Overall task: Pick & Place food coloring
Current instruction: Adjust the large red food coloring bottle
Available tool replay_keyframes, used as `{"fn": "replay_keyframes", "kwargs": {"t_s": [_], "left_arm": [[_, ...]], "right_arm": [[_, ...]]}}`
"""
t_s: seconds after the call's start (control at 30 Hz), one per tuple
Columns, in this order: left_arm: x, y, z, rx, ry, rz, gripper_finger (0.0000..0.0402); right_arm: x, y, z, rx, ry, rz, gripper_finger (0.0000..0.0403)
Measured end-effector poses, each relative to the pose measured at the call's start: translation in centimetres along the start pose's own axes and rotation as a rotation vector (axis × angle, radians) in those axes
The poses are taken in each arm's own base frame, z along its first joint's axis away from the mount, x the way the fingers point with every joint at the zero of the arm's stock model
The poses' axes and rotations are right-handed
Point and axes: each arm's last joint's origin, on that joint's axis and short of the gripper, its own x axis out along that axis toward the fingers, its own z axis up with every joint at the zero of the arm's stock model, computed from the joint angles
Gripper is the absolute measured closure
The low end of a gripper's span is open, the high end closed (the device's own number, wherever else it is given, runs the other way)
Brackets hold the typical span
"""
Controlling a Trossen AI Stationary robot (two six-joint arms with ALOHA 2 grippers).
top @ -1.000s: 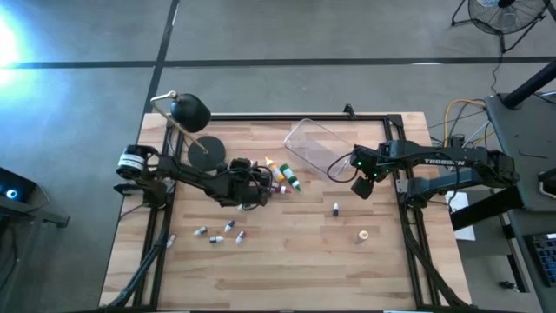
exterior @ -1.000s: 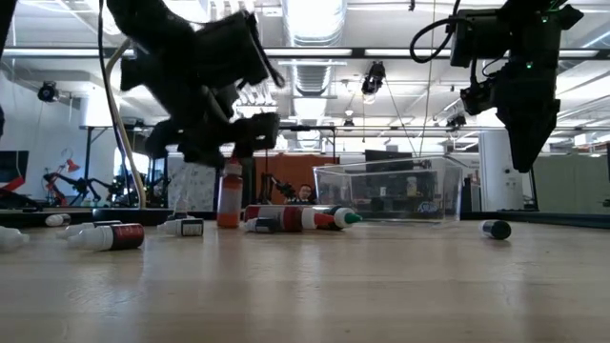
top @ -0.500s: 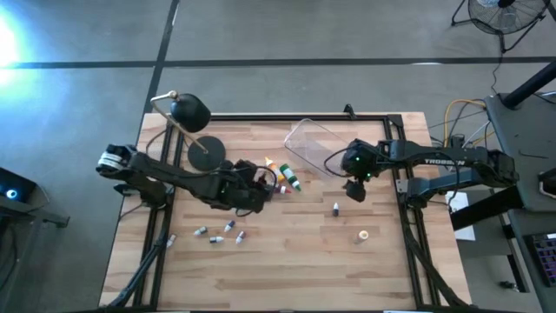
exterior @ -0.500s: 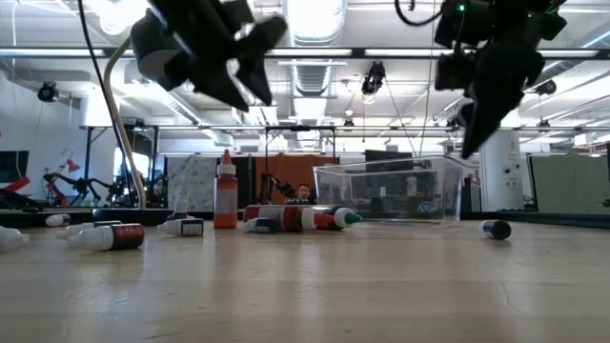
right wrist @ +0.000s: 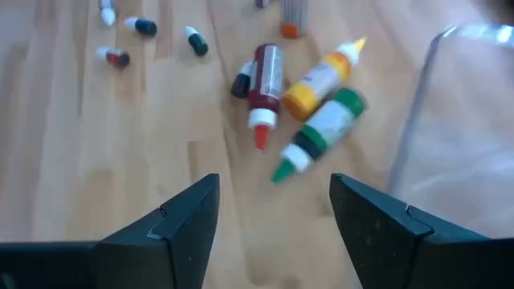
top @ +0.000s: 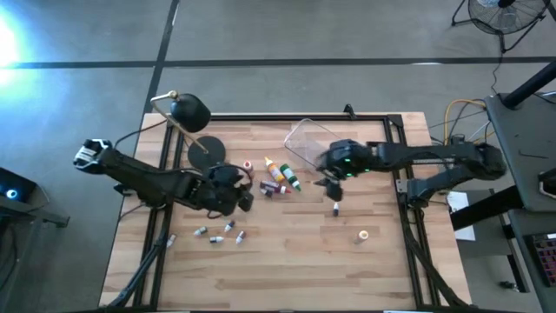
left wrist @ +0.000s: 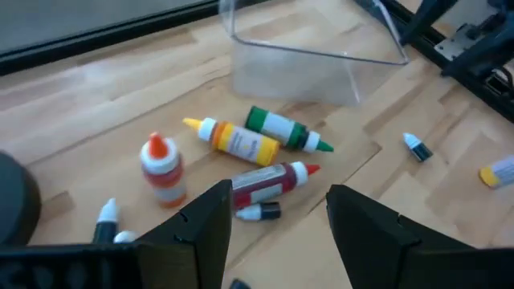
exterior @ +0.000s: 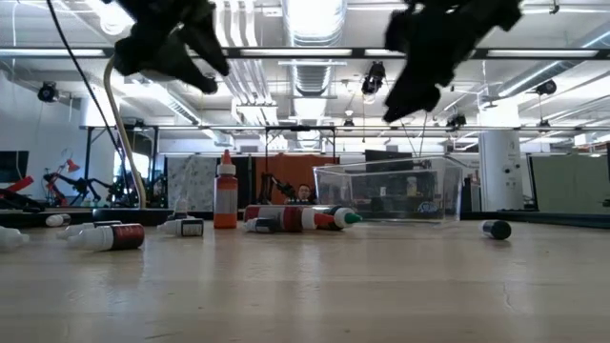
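Four larger food coloring bottles sit mid-table: an orange one (left wrist: pixel 161 164) stands upright on its base; a yellow one (left wrist: pixel 233 138), a green one (left wrist: pixel 285 128) and a red one (left wrist: pixel 269 178) lie on their sides. Tiny bottles lie scattered near the left front (top: pixel 217 233), and one (top: pixel 335 209) lies right of centre. My left gripper (left wrist: pixel 279 193) hangs open above the table, left of the cluster (top: pixel 278 174). My right gripper (right wrist: pixel 275 183) hangs open above the table, to the right of the cluster, beside the clear tub. Neither holds anything.
A clear rectangular tub (top: pixel 313 143) stands at the far side, right of the bottles. A black desk lamp (top: pixel 191 113) with a round base (top: pixel 207 149) stands at the far left. A small whitish bottle (top: pixel 363 235) lies toward the near right. Bare wood fills the near half.
My left gripper has risen off the orange bottle and drawn back toward the table's left edge; the bottle stays standing upright. My right gripper has moved toward the table's left, from beside the tub toward the bottle cluster, and has tipped to a slant.
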Motion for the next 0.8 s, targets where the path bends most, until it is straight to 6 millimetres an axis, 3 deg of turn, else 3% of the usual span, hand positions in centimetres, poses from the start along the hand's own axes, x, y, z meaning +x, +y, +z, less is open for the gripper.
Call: {"fn": "replay_keyframes", "kwargs": {"t_s": [0.2, 0.43, 0.63, 0.8], "left_arm": [[-0.9, 4.1, -1.4, 0.084, 0.006, -0.009, 0.0225], [-2.2, 8.7, -3.1, 0.196, 0.073, -0.121, 0.0225], [-2.6, 11.8, -4.4, 0.159, 0.043, -0.163, 0.0225], [-2.4, 13.2, -5.4, 0.135, 0.015, -0.18, 0.0225]], "right_arm": [[5.3, 2.1, 3.0, 0.201, 0.145, 0.035, 0.0172], [10.8, 3.6, 3.5, 0.006, 0.298, -0.134, 0.0179], [13.4, 3.5, 4.3, 0.008, 0.311, -0.152, 0.0196], [15.8, 3.7, 4.4, -0.095, 0.351, -0.139, 0.0204]]}}
